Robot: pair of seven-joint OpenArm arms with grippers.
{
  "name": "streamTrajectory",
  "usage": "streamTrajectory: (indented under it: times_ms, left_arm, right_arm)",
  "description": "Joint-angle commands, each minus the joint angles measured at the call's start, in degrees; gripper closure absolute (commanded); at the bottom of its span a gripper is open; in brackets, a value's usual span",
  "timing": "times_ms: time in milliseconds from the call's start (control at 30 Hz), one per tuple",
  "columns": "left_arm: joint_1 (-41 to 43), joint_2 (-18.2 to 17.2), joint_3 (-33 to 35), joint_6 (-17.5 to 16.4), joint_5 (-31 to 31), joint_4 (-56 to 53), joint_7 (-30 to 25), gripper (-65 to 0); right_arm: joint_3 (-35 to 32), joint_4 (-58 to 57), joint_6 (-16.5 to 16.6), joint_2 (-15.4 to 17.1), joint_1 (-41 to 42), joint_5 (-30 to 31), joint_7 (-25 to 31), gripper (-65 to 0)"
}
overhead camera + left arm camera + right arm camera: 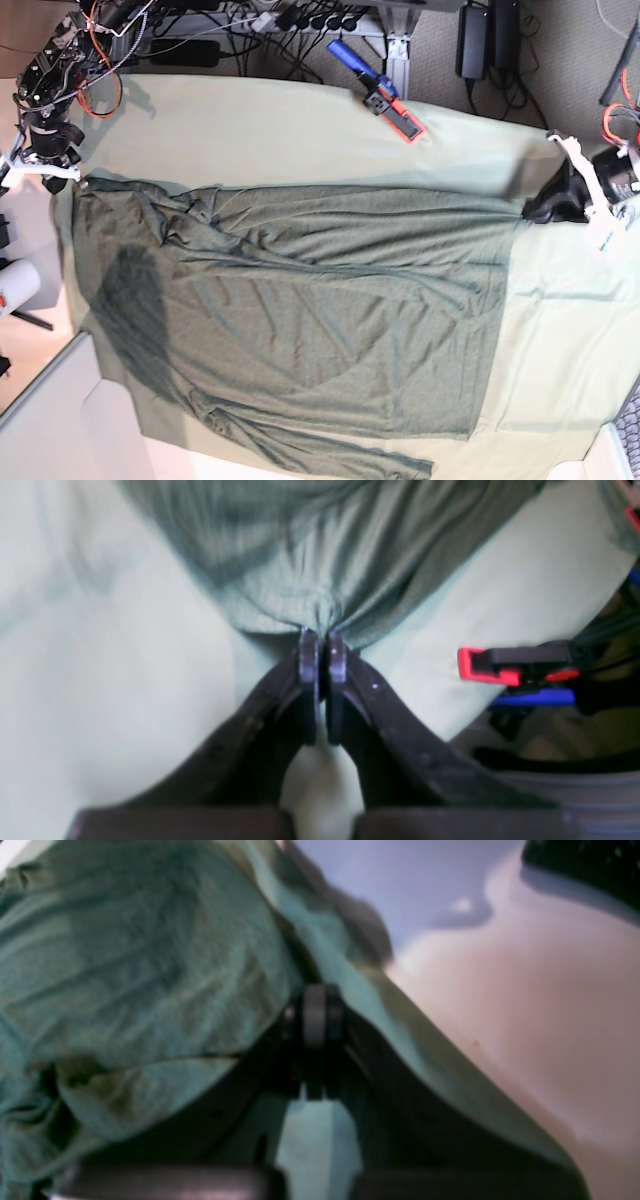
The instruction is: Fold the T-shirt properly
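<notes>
The olive-green T-shirt (300, 300) lies spread and wrinkled across the mint table cloth (250, 130), with one long sleeve (330, 455) along the near edge. My left gripper (535, 210) is at the shirt's right corner. In the left wrist view this gripper (322, 635) is shut, pinching a bunch of T-shirt (320, 555) fabric that fans out from its tips. My right gripper (62, 172) is at the shirt's far-left corner. In the right wrist view its jaws (317, 995) are shut, with T-shirt (125, 965) fabric draped around the tips.
A red-and-blue clamp (385, 100) grips the table's far edge, also in the left wrist view as the clamp (515, 667). Cables and power strips (300, 20) lie beyond it. A white cylinder (15, 285) stands off the left edge.
</notes>
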Motion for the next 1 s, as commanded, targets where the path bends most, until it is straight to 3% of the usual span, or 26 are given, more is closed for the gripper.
streamTrajectory:
  times_ms: [0,133,367,467,533,867,900,967]
  left_arm:
    - [-1.4,-1.0,-0.5,-0.5,-1.0,1.6,-1.2,0.0]
    - [-5.0,-0.9,-0.5,-0.5,-1.0,1.6,-1.2,0.0]
    - [-6.2,-0.9,-0.4,-0.5,-0.5,1.0,-0.8,0.0]
    - [-5.6,-0.9,-0.4,-0.5,-0.5,0.8,-0.8,0.0]
    - [-5.2,-0.9,-0.4,-0.5,-0.5,0.8,-0.8,0.0]
    - [-4.9,-0.7,-0.4,-0.5,-0.5,0.8,-0.8,0.0]
    - [-4.9,-0.7,-0.4,-0.5,-0.5,0.8,-0.8,0.0]
    - [-4.9,-0.7,-0.4,-0.5,-0.5,0.8,-0.8,0.0]
  right_arm:
    - [0.2,0.9,0.0,1.5,1.1,0.7,1.4,0.0]
    - [0.2,0.9,0.0,1.8,2.4,0.7,0.7,0.0]
    - [0.5,0.9,0.0,1.5,2.3,1.3,-6.4,-2.1]
    - [1.1,0.9,0.0,0.4,2.3,3.0,-6.3,-32.6]
    - [1.1,0.9,0.0,-0.3,2.3,3.0,-6.3,-40.0]
    - [0.2,-0.4,0.0,-4.1,2.4,1.6,-2.4,-39.7]
    - [-0.1,-1.1,-0.1,-4.1,2.5,1.0,-1.3,-37.2]
    - [-0.2,-2.9,-0.2,-4.1,2.6,0.3,0.5,-22.3]
